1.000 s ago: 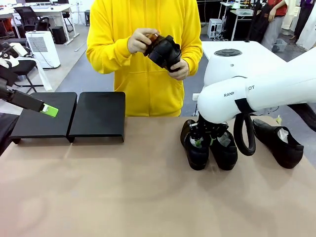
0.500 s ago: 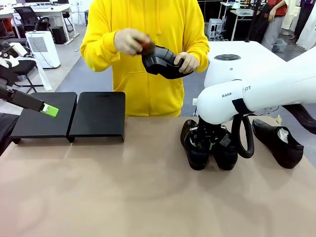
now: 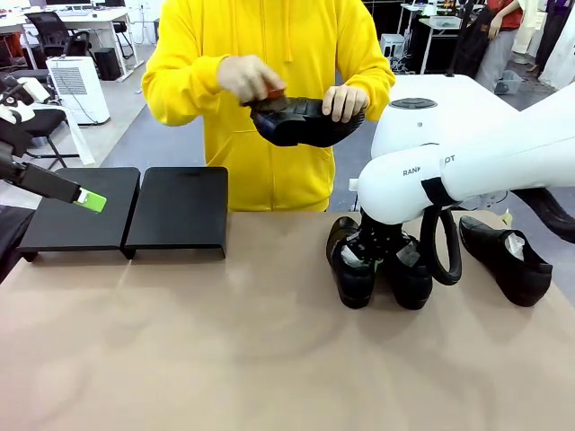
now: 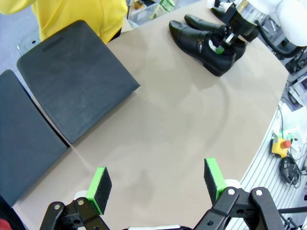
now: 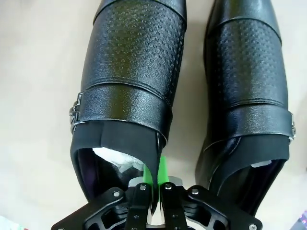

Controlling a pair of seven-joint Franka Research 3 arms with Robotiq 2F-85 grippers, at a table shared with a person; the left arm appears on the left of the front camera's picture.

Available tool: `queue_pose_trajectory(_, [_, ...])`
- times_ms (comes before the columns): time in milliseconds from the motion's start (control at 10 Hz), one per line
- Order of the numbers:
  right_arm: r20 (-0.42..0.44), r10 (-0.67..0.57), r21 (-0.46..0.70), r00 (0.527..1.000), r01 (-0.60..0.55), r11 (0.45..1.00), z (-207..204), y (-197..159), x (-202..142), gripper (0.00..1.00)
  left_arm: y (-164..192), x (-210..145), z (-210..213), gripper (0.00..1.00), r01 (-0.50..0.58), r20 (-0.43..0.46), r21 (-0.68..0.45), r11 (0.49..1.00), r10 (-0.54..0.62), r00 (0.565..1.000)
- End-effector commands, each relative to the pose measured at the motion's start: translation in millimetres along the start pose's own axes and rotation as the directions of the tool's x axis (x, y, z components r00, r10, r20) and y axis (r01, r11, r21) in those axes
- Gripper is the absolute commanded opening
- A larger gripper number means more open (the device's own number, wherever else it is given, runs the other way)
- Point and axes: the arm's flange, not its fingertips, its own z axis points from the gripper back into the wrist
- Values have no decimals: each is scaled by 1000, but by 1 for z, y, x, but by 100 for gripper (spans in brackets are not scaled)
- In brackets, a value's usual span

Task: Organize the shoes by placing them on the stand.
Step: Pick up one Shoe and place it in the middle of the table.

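Tan table (image 3: 225,359), wrist view reveals right gripper (image 5: 154,176) pinching shoe (image 5: 132,72) collar, left gripper (image 4: 158,182) wide open

Open-plan lab (desks (image 3: 101,15), office chairs (image 3: 50,32))

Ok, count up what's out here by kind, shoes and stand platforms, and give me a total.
Black shoes: 4 (one held by the person, one pinched in the right arm's fingers, one beside it, one farther right)
Black stand platforms: 2
Total: 6
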Motion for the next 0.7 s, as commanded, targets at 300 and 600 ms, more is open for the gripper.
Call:
queue_pose_trajectory(300, [161, -17, 103, 987, 0, 995, 68, 19, -44, 0, 2, 0, -1, 100, 18, 11, -15, 1000, -17, 1000])
queue_pose_trajectory(600, [182, 65, 261, 981, -112, 959, 104, 65, -118, 0, 2, 0, -1, 100, 18, 11, -15, 1000, -17, 1000])
